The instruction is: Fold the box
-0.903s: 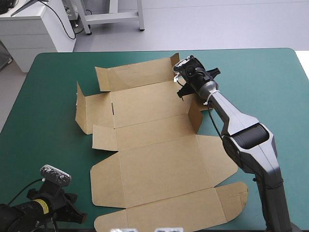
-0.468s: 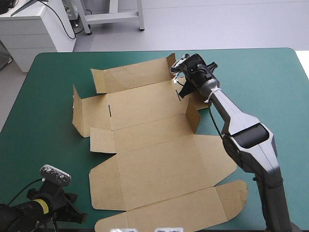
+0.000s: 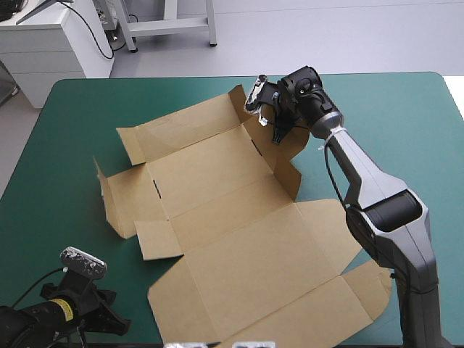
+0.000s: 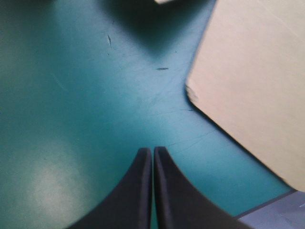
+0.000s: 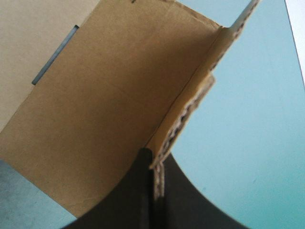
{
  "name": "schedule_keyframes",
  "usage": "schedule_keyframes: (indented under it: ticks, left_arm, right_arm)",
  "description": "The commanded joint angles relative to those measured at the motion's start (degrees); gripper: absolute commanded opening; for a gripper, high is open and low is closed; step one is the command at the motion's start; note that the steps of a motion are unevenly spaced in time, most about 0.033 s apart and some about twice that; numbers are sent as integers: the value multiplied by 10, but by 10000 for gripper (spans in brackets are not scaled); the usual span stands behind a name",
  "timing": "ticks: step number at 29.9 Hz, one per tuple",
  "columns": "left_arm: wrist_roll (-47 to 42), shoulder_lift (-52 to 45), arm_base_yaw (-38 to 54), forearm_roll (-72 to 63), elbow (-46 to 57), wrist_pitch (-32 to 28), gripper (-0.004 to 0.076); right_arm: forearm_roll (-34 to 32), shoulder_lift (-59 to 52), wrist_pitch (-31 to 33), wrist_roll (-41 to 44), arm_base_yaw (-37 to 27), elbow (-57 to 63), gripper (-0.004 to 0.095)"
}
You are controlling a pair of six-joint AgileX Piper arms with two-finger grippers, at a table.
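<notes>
The brown box (image 3: 232, 239) lies as a cut sheet over the middle of the table, mostly flat and skewed. Its far flaps and left wall (image 3: 105, 196) are raised. At the far right corner my right gripper (image 3: 278, 133) is shut on an upright flap. In the right wrist view the flap's board edge (image 5: 183, 117) runs down between the black fingers of that gripper (image 5: 155, 156). My left gripper (image 3: 109, 322) is shut and holds nothing at the near left corner. Its tips (image 4: 153, 150) hover over the teal-green cover, with a rounded box flap (image 4: 248, 81) ahead and to one side.
The box's near flaps (image 3: 304, 319) reach the table's near edge. The teal-green cover (image 3: 406, 123) shows to the right of my right arm and along the left side (image 3: 58, 159). A white cabinet (image 3: 43, 43) stands beyond the far left corner.
My right gripper has moved left and towards the far edge with the flap. The whole sheet has turned counter-clockwise and its near flaps have slid right. My left arm has not moved.
</notes>
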Motion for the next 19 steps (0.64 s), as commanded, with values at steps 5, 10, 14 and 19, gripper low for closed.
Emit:
schedule_keyframes:
  ticks: [5, 10, 14, 19]
  left_arm:
    - [2, 3, -3, -3, -13, -19, -8]
    - [1, 3, -3, -3, -13, -19, -8]
    - [1, 3, -3, -3, -13, -19, -8]
    - [1, 3, -3, -3, -13, -19, -8]
  right_arm:
    - [79, -68, -23, -182, -4, -17, -20]
    - [120, -72, -24, -218, -4, -17, -21]
    - [173, -72, -24, -274, -4, -17, -21]
    - [235, -72, -20, -340, -3, -17, -21]
